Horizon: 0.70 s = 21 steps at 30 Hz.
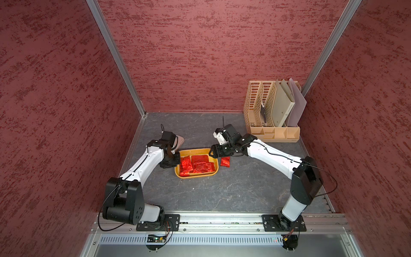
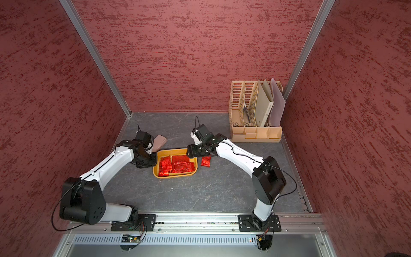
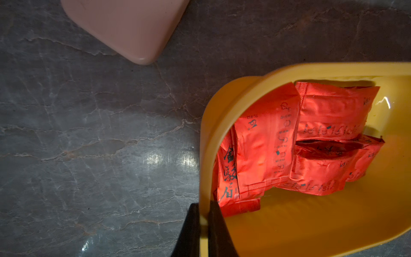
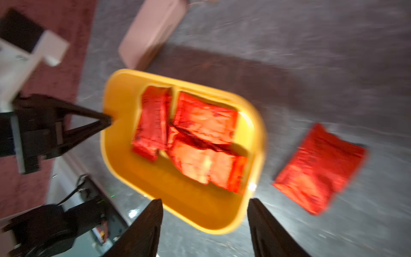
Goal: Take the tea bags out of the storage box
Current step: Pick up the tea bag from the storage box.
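Dark table is occupied by the storage box, pinched at its rim by the left gripper, with most tea bags inside it and one loose bag just beside it, so another pick by the spread, empty right gripper is judged due.

Shiny red tea bags, mustard-yellow storage box, grey veined tabletop

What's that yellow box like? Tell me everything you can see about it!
The yellow box is a shallow tray of smooth plastic with rounded corners and low walls. It sits on the grey table, open on top, with red foil packets piled inside. The left tool pinches its wall on one short side.
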### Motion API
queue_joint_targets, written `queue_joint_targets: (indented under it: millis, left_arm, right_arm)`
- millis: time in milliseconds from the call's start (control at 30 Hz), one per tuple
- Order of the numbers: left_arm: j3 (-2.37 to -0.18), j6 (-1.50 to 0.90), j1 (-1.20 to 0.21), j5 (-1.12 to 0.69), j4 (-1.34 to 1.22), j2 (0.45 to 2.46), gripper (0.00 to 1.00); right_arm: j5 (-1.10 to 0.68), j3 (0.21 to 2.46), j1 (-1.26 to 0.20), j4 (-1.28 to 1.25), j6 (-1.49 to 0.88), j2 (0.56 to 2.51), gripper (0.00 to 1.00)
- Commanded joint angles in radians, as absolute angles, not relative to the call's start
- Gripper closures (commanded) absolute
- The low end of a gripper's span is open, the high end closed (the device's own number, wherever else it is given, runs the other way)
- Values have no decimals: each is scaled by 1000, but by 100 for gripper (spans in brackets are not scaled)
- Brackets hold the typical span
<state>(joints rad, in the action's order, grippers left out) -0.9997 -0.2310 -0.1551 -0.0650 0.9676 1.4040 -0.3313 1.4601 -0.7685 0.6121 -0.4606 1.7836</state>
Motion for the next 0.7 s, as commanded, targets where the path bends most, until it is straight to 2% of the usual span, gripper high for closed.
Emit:
queue_joint_targets:
  millis: [0,233,667]
  left_arm:
    - [-992,-233,-149,-57,943,1389,100]
    - [-992,-232,-148,-59,943,1391,100]
    - [-992,-232,-148,-61,942,1390,100]
  right_arm:
    - [-460,1548,-835,543,-546,1915,38]
    - [-435,1725,-872,531,-538,2115,48]
    - [-436,1820,-874,504,-554,2259,56]
